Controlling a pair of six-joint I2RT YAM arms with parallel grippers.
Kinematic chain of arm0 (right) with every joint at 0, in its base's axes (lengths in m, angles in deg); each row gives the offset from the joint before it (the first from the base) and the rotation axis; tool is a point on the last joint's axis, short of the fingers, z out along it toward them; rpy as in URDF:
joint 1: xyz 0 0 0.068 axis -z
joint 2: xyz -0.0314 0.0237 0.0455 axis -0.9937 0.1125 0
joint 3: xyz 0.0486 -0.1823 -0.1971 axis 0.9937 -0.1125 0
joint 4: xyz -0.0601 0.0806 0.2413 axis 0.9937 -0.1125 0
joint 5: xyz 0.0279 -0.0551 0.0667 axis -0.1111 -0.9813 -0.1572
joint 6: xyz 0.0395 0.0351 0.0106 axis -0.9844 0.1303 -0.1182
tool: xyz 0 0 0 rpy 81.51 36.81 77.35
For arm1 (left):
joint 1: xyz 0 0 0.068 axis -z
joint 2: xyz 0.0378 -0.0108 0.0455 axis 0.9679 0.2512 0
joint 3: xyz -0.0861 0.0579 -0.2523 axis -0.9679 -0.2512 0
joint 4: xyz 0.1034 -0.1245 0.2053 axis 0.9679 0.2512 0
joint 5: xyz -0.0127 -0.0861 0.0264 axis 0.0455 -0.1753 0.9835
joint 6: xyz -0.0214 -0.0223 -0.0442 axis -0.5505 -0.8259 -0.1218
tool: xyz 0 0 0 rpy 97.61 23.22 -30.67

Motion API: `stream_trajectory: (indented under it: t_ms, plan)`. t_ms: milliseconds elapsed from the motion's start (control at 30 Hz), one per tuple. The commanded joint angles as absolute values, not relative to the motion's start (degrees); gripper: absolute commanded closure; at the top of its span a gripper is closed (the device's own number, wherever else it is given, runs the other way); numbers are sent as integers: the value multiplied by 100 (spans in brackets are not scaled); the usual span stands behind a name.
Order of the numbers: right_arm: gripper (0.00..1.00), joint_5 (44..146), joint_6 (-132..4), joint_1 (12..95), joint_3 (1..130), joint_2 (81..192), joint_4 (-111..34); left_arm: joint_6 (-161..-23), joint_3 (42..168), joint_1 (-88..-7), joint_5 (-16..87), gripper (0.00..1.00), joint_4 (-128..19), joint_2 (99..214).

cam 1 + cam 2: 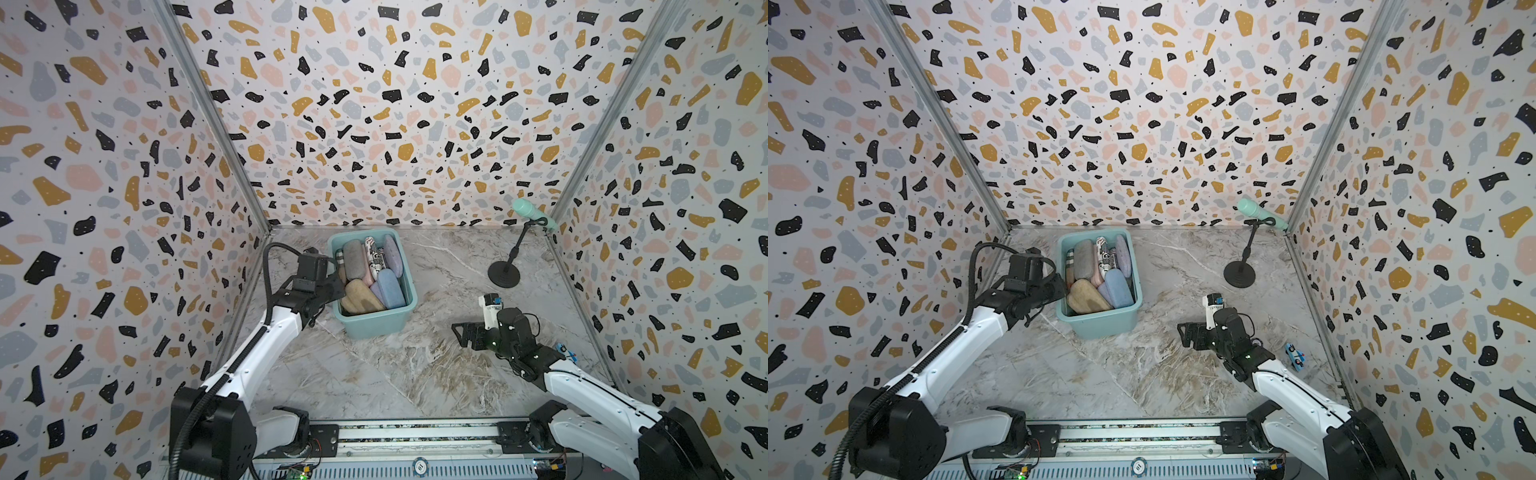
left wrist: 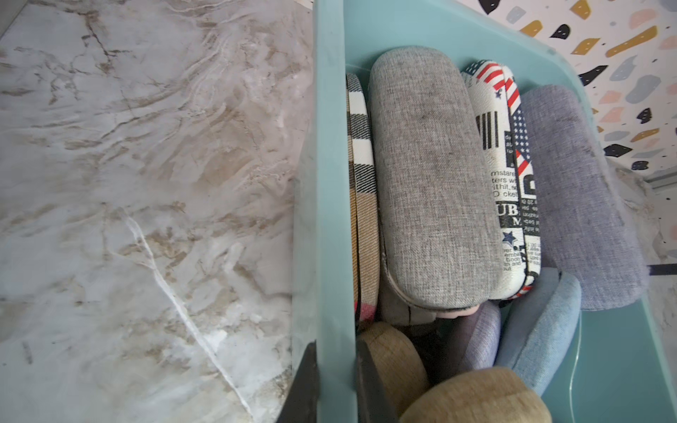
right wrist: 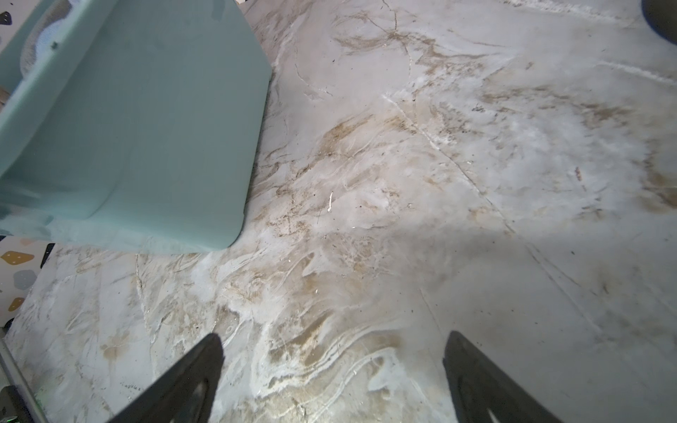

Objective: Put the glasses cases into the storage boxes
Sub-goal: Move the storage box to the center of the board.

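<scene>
On the marble-patterned table (image 1: 395, 374) the teal-green rectangular plastic tub (image 1: 370, 326) stands toward the back, left of centre; oblong fabric glasses cases (image 1: 365, 274) fill it: grey woven case (image 2: 432, 183) between a beige plaid case (image 2: 362, 183) and a white newsprint case with US flags (image 2: 509, 164); lavender case (image 2: 582, 201), light blue case (image 2: 546, 329) and tan case (image 2: 476, 399) also inside. Left gripper (image 2: 336, 351) pinches the tub's wall on the left arm's side: one finger outside, one inside. Right gripper (image 3: 334, 335) hovers over bare marble, jaws spread wide, well apart from the tub.
</scene>
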State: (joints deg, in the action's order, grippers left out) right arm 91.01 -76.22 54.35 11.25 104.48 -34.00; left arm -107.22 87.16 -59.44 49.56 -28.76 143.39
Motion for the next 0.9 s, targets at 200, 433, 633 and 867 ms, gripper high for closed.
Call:
stream_trajectory:
  t_ms: [200, 433, 633, 867]
  plan:
    - [5, 8891, -7513, 5459, 1533, 10047, -3848, -11747, 8318, -4454, 5031, 100, -4721, 13884]
    - [5, 8668, -7513, 5463, 1629, 9864, -4091, -11912, 8436, -3564, 5452, 100, -4889, 14239]
    - [5, 8436, -7461, 5481, 1724, 9709, -4311, -12022, 8436, -3257, 5569, 100, -5047, 14428]
    - [5, 8531, -7364, 5508, 1831, 9770, -4417, -12290, 8103, -3093, 6410, 100, -5011, 13871]
